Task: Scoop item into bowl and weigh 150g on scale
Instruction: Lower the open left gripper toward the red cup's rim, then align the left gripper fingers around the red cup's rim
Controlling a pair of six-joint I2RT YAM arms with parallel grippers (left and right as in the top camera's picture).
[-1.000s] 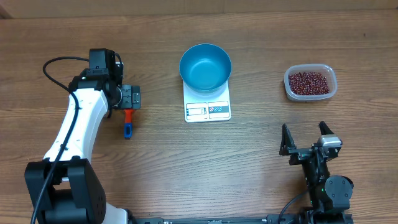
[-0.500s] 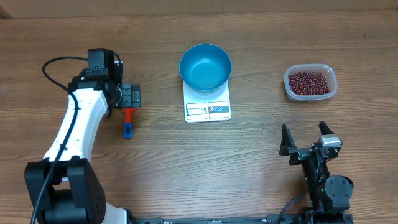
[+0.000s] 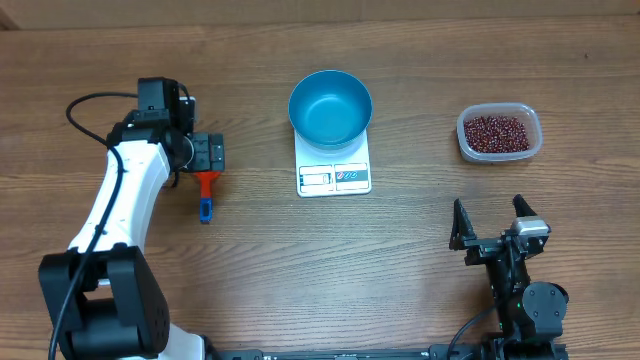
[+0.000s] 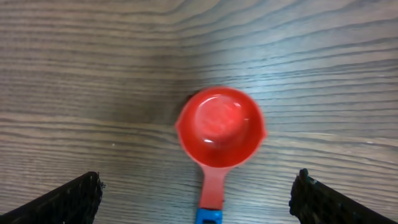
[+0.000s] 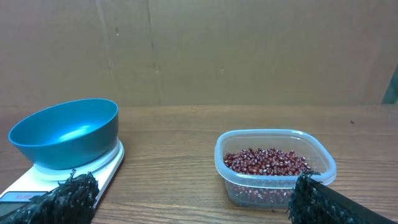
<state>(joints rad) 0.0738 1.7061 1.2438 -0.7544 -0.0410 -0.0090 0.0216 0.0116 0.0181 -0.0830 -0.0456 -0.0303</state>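
Across a brown wood-grain bench point(image 3: 400, 270), viewed from overhead and from both wrists. At the left side, white left arm point(image 3: 120, 205) reaching away from its base, left claw point(image 3: 210, 154) pointed down with fingers spread wide, clamped on nothing, poised over a scoop. At the near right edge, dark right arm point(image 3: 525, 300) folded low, right claw point(image 3: 488, 215) likewise spread wide and holding nothing, facing the far side of the bench. Near the middle, round deep blue bowl point(image 3: 330, 108) seated on the far part of the flat white scale point(image 3: 334, 177), display panel showing at the scale's near edge. Far right, well apart from the bowl, clear plastic tub point(image 3: 537, 135) with rounded corners. Under the left claw, red scoop point(image 4: 219, 127) lying cup-up on the wood, its blue-tipped handle pointing toward the near edge, set between the two fingers and touching neither. Inside the tub, loose heap of small dark red-brown beans point(image 3: 496, 131).
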